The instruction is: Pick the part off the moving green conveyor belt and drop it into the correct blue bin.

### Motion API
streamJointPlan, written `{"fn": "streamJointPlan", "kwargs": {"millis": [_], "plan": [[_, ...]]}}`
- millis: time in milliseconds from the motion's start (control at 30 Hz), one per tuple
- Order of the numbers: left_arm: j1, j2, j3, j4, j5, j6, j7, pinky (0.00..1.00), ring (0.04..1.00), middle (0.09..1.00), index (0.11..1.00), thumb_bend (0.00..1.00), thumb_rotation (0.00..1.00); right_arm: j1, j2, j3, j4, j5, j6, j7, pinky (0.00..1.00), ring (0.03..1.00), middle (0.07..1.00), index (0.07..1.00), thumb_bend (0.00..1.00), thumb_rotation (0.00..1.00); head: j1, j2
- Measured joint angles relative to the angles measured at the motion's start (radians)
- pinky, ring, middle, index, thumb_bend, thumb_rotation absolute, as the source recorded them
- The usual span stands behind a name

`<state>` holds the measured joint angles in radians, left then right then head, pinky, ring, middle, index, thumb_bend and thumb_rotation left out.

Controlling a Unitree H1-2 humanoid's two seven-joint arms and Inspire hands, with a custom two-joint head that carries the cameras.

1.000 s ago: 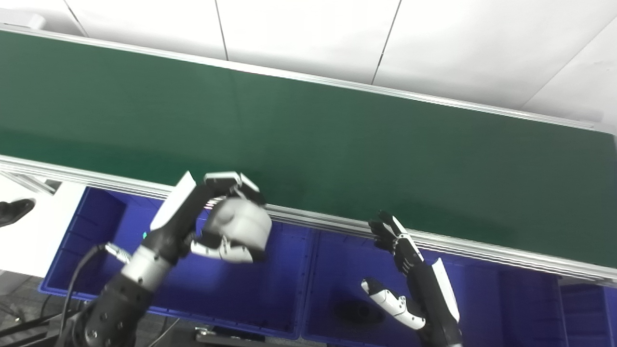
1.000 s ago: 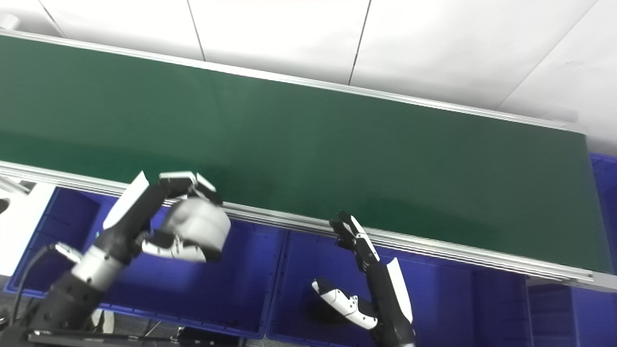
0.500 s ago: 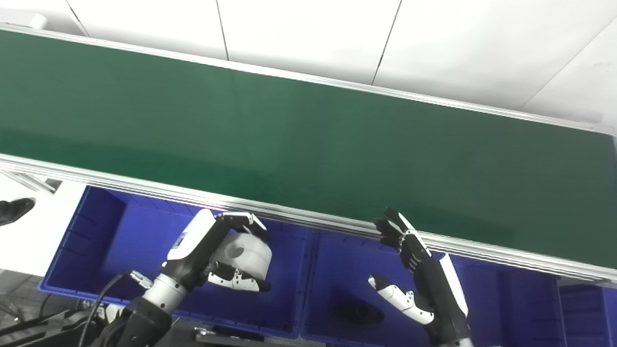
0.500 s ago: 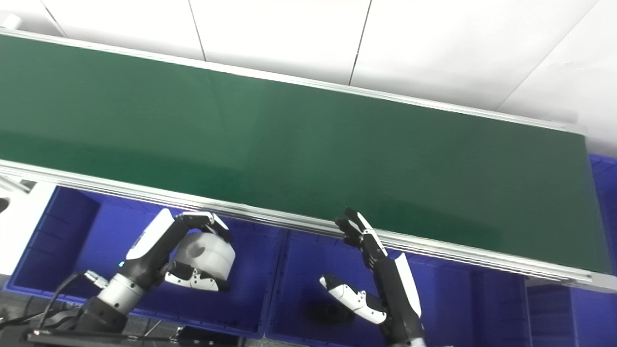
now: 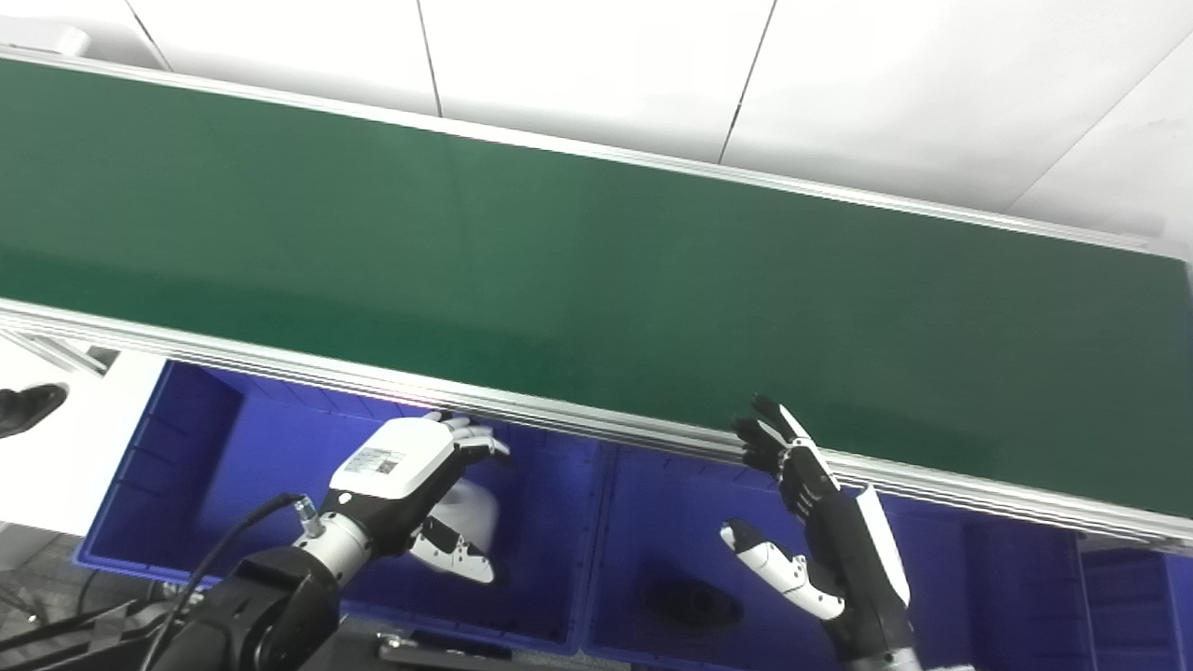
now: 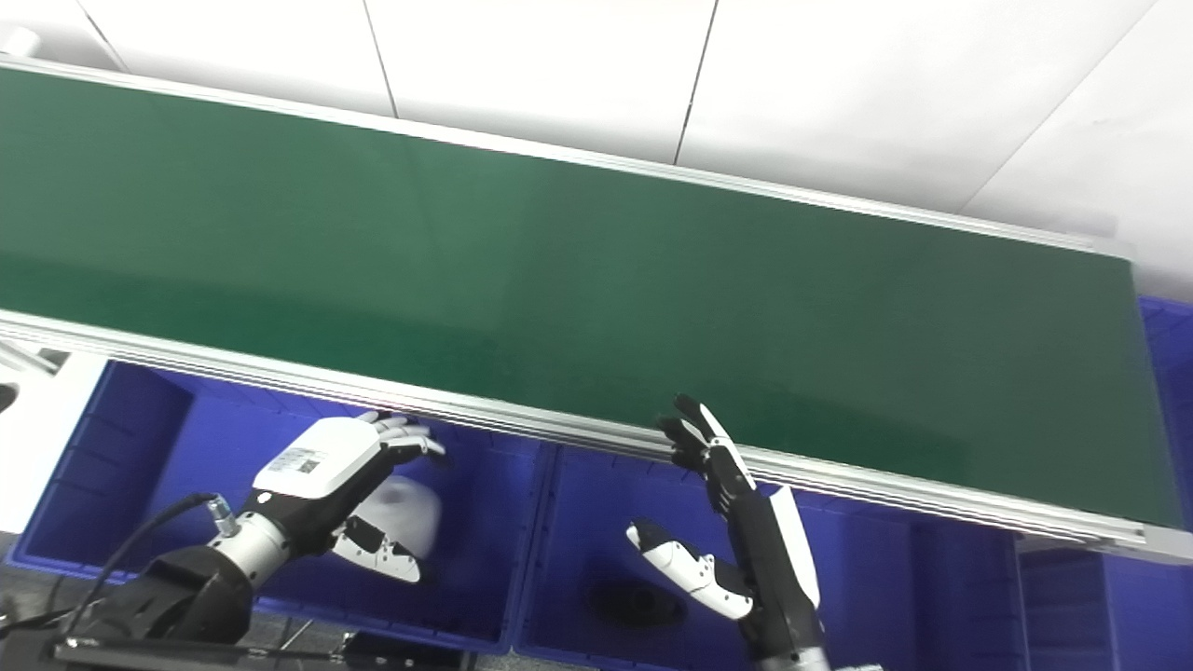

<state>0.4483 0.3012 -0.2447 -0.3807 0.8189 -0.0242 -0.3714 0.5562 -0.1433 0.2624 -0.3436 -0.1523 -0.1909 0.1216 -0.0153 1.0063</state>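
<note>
Left eye view: my left hand (image 5: 410,466) hovers low inside the left blue bin (image 5: 186,447), fingers spread and letting go, the white part (image 5: 466,514) blurred just beneath my palm, apparently dropping. To finish cleanly, I should keep the fingers wide and lift straight up, clear of the conveyor belt (image 5: 596,270) rail; my right hand (image 5: 811,522) waits empty, fingers apart, over the neighbouring bin (image 5: 941,578).

White wall panels (image 5: 596,65) (split by thin dark seams) fill the top; pale floor (image 5: 56,457) at left.
</note>
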Motion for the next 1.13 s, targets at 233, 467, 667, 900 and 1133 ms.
{"fn": "streamJointPlan", "kwargs": {"millis": [233, 467, 667, 900, 1133], "plan": [[0.039, -0.008, 0.036, 0.065, -0.49, -0.122, 0.008, 0.84, 0.906, 0.905, 0.824, 0.83, 0.65, 0.01, 0.008, 0.015, 0.0, -0.031, 0.006, 0.0, 0.85, 0.897, 0.875, 0.939, 0.69, 0.6, -0.069, -0.015], [-0.003, -0.036, 0.04, 0.14, -0.824, -0.313, 0.007, 0.83, 0.85, 0.846, 0.81, 0.8, 0.61, 0.051, 0.025, 0.062, -0.015, -0.113, 0.032, 0.0, 0.84, 0.901, 0.909, 0.959, 0.7, 0.5, -0.153, -0.009], [-0.025, -0.021, 0.056, 0.213, -0.889, -0.349, 0.001, 0.83, 0.855, 0.847, 0.811, 0.8, 0.53, 0.066, 0.038, 0.072, -0.015, -0.174, 0.045, -0.007, 0.86, 0.903, 0.919, 0.968, 0.74, 0.47, -0.287, -0.005], [-0.021, -0.015, 0.086, 0.257, -0.906, -0.4, -0.001, 0.79, 0.84, 0.851, 0.813, 0.79, 0.5, 0.063, 0.08, 0.094, -0.016, -0.249, 0.087, -0.018, 0.84, 0.896, 0.918, 0.968, 0.77, 0.43, -0.348, -0.005], [-0.02, -0.029, 0.116, 0.272, -0.924, -0.404, -0.039, 0.81, 0.846, 0.854, 0.815, 0.8, 0.47, 0.062, 0.089, 0.108, -0.016, -0.307, 0.106, -0.027, 0.81, 0.876, 0.917, 0.976, 0.81, 0.42, -0.4, -0.014]]}}
